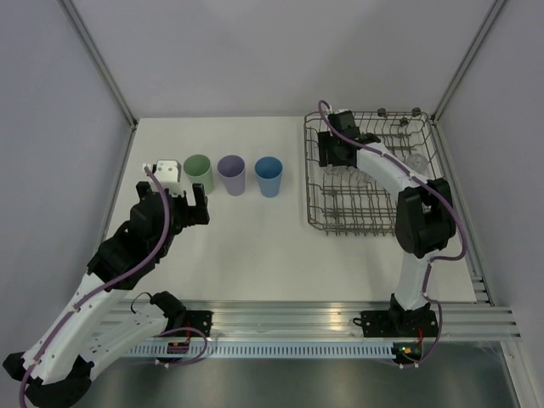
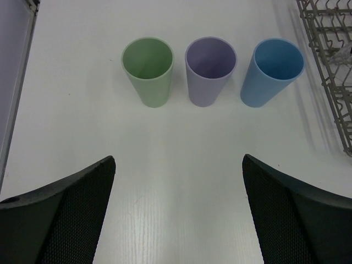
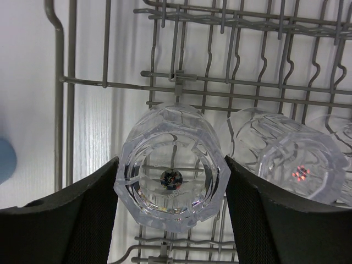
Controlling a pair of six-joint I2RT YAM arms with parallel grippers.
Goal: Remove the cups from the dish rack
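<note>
Three opaque tumblers stand upright in a row on the white table: mint green (image 1: 199,172), lavender (image 1: 231,174) and blue (image 1: 269,176). They also show in the left wrist view: mint (image 2: 147,69), lavender (image 2: 210,69), blue (image 2: 273,71). My left gripper (image 1: 191,208) is open and empty just in front of them (image 2: 179,159). My right gripper (image 1: 336,157) reaches into the far left of the grey wire dish rack (image 1: 374,225). Its fingers press both sides of a clear cup (image 3: 170,176) that is upside down, base towards the camera. Another clear cup (image 3: 286,159) lies right beside it.
The rack's upright tines and left rim (image 3: 66,82) surround my right gripper. More clear cups sit at the rack's far right (image 1: 416,157). The rack's corner (image 2: 330,55) shows at the right of the left wrist view. Grey walls enclose the table.
</note>
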